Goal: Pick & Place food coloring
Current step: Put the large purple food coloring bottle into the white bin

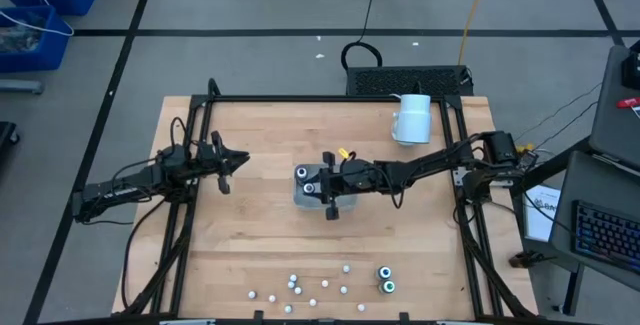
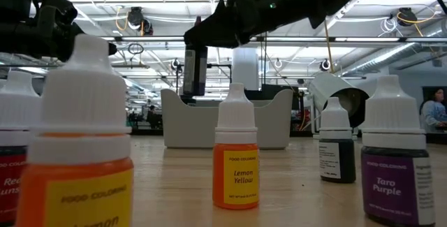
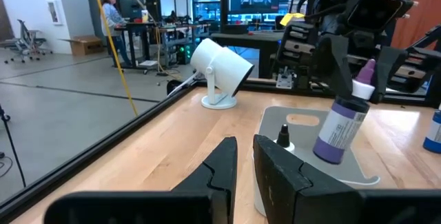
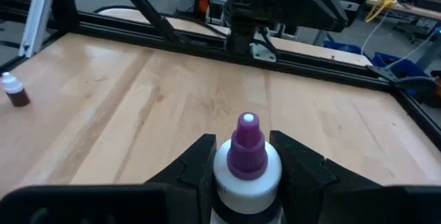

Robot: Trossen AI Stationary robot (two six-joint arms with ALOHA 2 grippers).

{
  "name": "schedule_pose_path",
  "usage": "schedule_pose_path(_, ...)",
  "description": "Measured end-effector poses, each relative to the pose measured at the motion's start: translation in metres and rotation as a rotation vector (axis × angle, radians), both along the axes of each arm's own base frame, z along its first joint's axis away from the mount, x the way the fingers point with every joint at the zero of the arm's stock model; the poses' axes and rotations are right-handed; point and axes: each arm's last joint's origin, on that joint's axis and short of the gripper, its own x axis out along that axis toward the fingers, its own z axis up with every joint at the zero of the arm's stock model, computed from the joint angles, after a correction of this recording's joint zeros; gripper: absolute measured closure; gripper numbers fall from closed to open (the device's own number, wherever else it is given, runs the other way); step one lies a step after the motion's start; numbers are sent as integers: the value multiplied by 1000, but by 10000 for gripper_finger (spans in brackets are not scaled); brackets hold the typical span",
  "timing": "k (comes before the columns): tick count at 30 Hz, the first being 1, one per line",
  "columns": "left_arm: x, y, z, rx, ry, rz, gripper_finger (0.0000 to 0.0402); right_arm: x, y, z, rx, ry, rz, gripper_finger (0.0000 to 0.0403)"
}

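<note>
Spanning the scene, the wooden table [image 1: 250, 225] carries a white mug-like cylinder [image 1: 411, 118] lying tipped near its far edge and a pale grey tray [image 1: 303, 193] at its middle. Above that tray hangs the right gripper [image 1: 331, 197], its fingers [image 4: 196, 162] closed about a food coloring bottle [image 3: 342, 122] with a purple body, a white printed label and a purple dropper tip; the bottle hangs tilted over the tray, its base well above the tray floor, where one small black-tipped bottle [image 3: 283, 136] already stands. The left gripper [image 1: 226, 163] waits to the tray's left, well apart from it, its dark fingers [image 3: 220, 169] nearly together with a slim gap and nothing between them.

Along the near edge stand the other food coloring bottles [image 1: 300, 287], loosely scattered, white caps upward, beside two dark jars [image 1: 385, 279] with teal-ringed tops. The low view shows them closely: an orange bottle labelled Lemon Yellow [image 2: 235, 158], a dark one labelled Taro Purple [image 2: 392, 158], and a big orange one [image 2: 78, 157] nearest the lens.
</note>
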Motion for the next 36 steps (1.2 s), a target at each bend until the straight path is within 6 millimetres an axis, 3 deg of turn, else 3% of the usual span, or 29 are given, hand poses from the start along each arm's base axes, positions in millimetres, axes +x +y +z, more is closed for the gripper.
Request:
schedule_pose_path(7,0,0,0,0,-1,0,344,0,-3,-1,33,0,-22,287)
schedule_pose_path(13,0,0,0,-1,2,0,344,11,-2,-21,41,-20,-22,293)
schedule_pose_path(22,0,0,0,-1,3,-1,344,13,-13,-27,66,-18,-61,291)
schedule_pose_path(36,0,0,2,0,-17,-1,344,23,-19,-60,106,0,-88,293)
